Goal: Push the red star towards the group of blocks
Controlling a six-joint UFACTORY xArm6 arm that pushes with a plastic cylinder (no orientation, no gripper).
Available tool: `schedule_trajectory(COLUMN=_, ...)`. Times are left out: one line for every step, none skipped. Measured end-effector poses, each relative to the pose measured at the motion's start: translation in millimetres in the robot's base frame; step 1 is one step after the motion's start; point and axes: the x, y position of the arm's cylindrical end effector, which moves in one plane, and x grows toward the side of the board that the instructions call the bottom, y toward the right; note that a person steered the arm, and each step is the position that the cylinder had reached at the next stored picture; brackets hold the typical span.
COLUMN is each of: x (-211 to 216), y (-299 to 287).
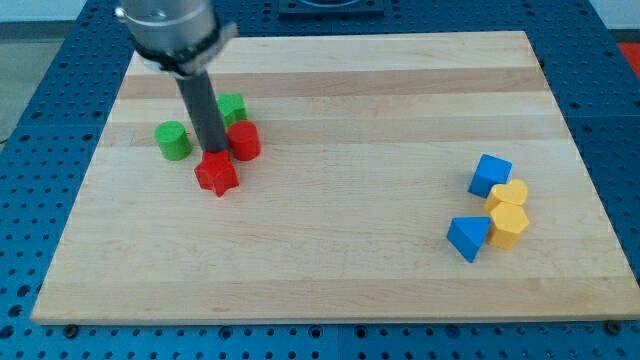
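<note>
A: We have one view only. It looks down on the tabletop [340, 250] from above the near long edge, tilted forward.

B: We stand far enough back that all four edges fit, with blue perforated surface [40, 90] around them.

A: The rod [205, 110] enters from the view's top left, its mount cropped.

B: With no second view, we share nothing.

A straight dark grey rod hangs from a wider grey metal collar, my tip [214, 153] seemingly blunt.
</note>
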Motion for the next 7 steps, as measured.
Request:
schedule_trajectory(x=34, y=23)
schedule_trajectory(x=15, y=-30)
schedule_trajectory(x=29, y=-57)
schedule_trajectory(x=68, y=-29)
schedule_trajectory(x=87, y=21)
schedule_trajectory(x=108, y=79)
schedule_trajectory(x=75, y=53)
